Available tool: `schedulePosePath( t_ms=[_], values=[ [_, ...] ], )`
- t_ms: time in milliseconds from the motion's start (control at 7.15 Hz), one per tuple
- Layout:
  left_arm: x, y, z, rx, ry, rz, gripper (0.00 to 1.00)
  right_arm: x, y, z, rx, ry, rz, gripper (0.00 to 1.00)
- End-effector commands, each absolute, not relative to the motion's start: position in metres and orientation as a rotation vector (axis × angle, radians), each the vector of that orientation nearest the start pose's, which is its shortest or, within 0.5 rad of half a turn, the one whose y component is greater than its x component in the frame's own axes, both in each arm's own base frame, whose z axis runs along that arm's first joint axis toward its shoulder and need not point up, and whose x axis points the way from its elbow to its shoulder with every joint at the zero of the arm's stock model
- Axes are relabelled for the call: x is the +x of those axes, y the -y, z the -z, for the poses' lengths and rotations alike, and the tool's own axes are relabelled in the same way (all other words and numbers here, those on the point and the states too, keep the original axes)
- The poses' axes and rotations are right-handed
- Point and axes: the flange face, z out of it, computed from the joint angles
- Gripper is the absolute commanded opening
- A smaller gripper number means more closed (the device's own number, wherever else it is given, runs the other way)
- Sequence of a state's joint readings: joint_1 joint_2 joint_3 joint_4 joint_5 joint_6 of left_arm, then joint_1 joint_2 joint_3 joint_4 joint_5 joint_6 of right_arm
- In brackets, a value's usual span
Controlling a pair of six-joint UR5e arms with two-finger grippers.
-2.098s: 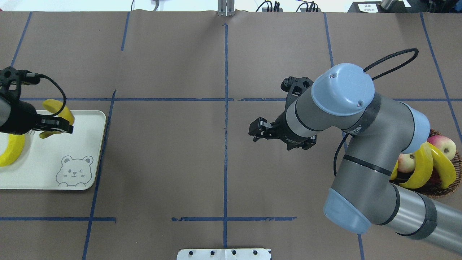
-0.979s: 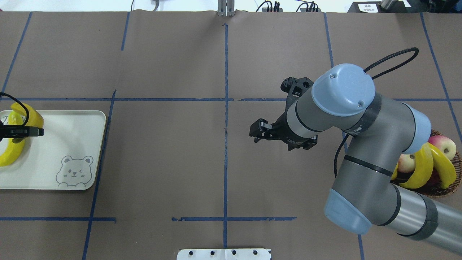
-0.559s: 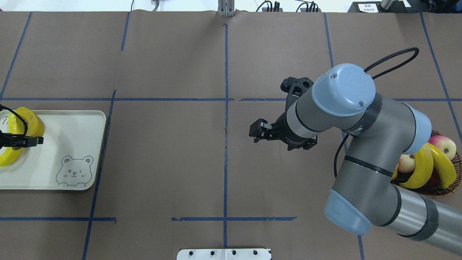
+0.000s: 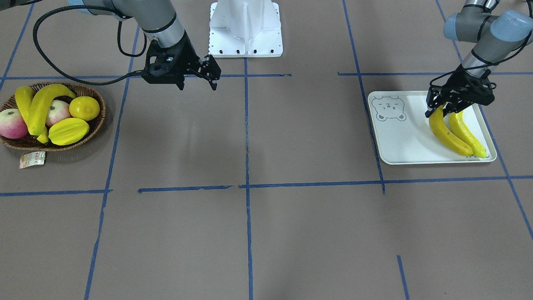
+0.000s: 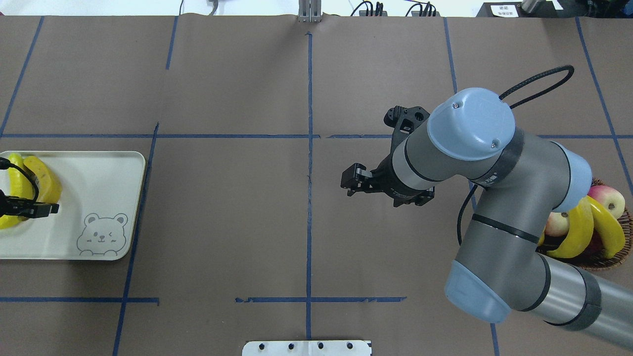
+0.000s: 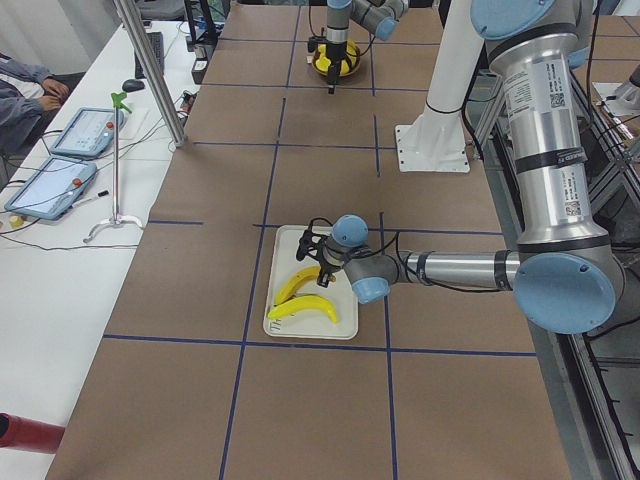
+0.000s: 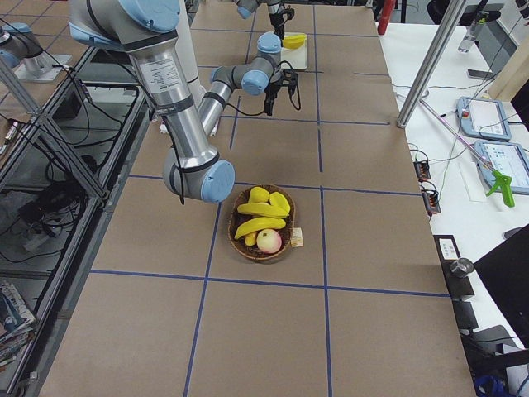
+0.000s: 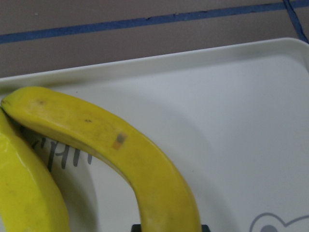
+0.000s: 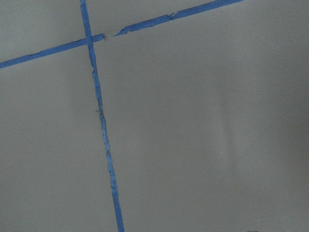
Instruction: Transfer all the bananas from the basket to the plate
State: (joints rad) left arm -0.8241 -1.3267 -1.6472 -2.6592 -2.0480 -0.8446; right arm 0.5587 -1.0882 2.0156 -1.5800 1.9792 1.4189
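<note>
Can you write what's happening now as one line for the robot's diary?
left gripper: at banana end, grip unclear | right gripper: open, empty | plate: two bananas | basket: two bananas remaining

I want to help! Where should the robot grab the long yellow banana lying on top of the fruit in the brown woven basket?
Probably its middle, from straight above, fingers across its narrow width. The long curved yellow banana arches over the other fruit in the brown woven wicker basket, so its middle looks highest and free.
</note>
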Motion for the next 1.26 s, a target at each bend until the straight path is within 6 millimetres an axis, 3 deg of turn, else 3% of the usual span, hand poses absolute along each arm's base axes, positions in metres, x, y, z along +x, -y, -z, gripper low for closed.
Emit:
schedulePosePath(
  t_ms=[0,140,280,559,839,1119],
  values=[
    [0.217,0.364,-0.602,0.3,-0.986,-0.149,1.0,-0.425,0.379,-0.203,-0.039,0.981,-0.189,1.0],
    [0.211,0.368,-0.588,0.267,-1.013,-0.147,1.0,-0.419,0.384,-0.205,-0.029,0.98,-0.191,1.0],
    [0.208,0.378,-0.558,0.241,-0.994,-0.119,1.0,-0.403,0.381,-0.216,0.004,0.975,-0.112,1.0],
    [0.237,0.412,-0.476,0.202,-0.957,-0.096,1.0,-0.36,0.361,-0.264,0.038,0.903,-0.033,1.0],
    [0.262,0.42,-0.452,0.19,-0.976,-0.087,1.0,-0.297,0.338,-0.312,0.091,0.833,0.08,1.0],
    [0.311,0.413,-0.433,0.195,-0.979,-0.093,1.0,-0.236,0.313,-0.353,0.115,0.791,0.111,1.0]
  ],
)
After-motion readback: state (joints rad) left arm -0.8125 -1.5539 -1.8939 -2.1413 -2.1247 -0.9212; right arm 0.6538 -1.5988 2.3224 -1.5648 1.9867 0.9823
